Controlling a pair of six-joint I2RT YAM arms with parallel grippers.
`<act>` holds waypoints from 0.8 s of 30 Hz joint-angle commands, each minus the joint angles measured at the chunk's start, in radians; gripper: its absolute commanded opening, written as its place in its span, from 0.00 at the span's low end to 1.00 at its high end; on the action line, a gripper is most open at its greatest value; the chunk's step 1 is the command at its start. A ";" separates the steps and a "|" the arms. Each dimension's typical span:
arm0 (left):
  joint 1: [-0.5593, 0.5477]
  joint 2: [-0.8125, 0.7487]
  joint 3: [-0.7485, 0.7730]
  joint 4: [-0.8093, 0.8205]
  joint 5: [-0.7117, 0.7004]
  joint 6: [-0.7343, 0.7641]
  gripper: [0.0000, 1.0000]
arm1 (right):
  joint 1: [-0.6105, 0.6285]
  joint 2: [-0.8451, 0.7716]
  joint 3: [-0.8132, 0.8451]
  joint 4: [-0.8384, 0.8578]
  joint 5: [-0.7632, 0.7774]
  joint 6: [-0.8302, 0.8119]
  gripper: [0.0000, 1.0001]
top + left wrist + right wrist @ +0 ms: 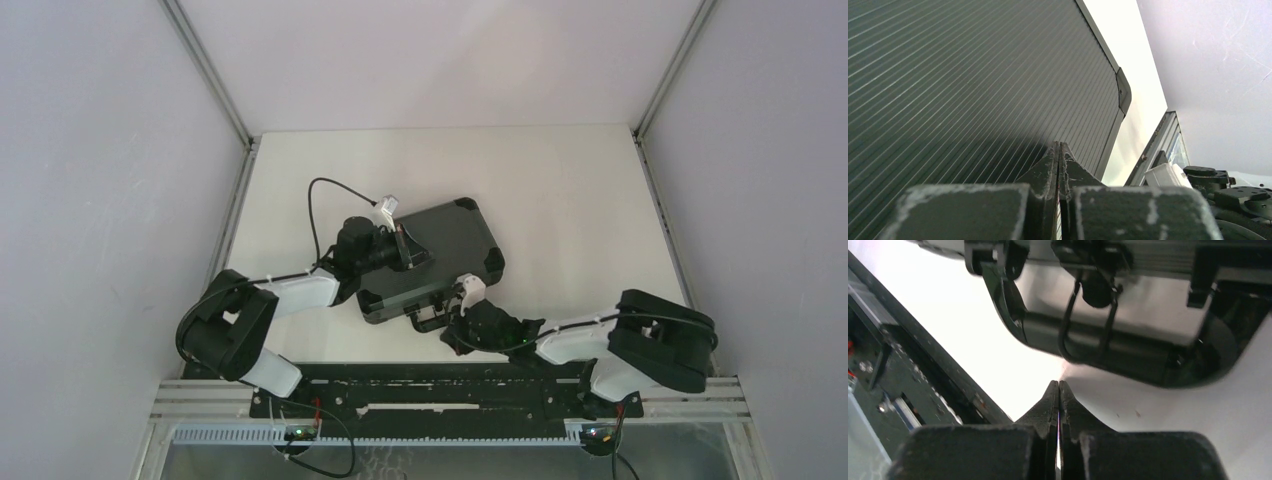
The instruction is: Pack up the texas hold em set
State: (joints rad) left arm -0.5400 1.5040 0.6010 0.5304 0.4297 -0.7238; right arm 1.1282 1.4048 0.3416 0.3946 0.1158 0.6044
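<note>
Both my jaws are clenched empty: left gripper [1058, 150] over the shut briefcase [973, 75] lid, right gripper [1058, 387] just short of its handle [1128, 357]. Only latching seems left.

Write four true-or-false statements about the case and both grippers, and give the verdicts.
1. The briefcase is closed. True.
2. The left gripper is spread wide over the lid. False: its jaws are shut, tips pointing at the ribbed lid.
3. The right gripper grips the handle. False: it is shut on nothing, tips just short of the handle, above the table.
4. The handle side of the briefcase faces the arms' bases. True.
</note>
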 commanded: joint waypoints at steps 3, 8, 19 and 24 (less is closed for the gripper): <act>-0.004 0.004 -0.057 -0.174 0.024 0.040 0.00 | -0.013 0.192 0.011 0.130 0.006 0.084 0.00; 0.005 0.005 -0.060 -0.175 0.023 0.041 0.00 | -0.014 0.191 0.011 0.119 0.018 0.088 0.00; 0.010 0.009 -0.060 -0.171 0.030 0.038 0.00 | -0.062 0.065 -0.040 0.006 0.057 0.070 0.00; 0.009 0.007 -0.062 -0.170 0.029 0.038 0.00 | -0.077 0.091 -0.035 0.027 0.038 0.052 0.00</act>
State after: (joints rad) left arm -0.5316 1.4918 0.5884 0.5262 0.4538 -0.7246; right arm 1.0657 1.4635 0.3271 0.5106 0.1444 0.6937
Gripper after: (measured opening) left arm 0.004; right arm 0.003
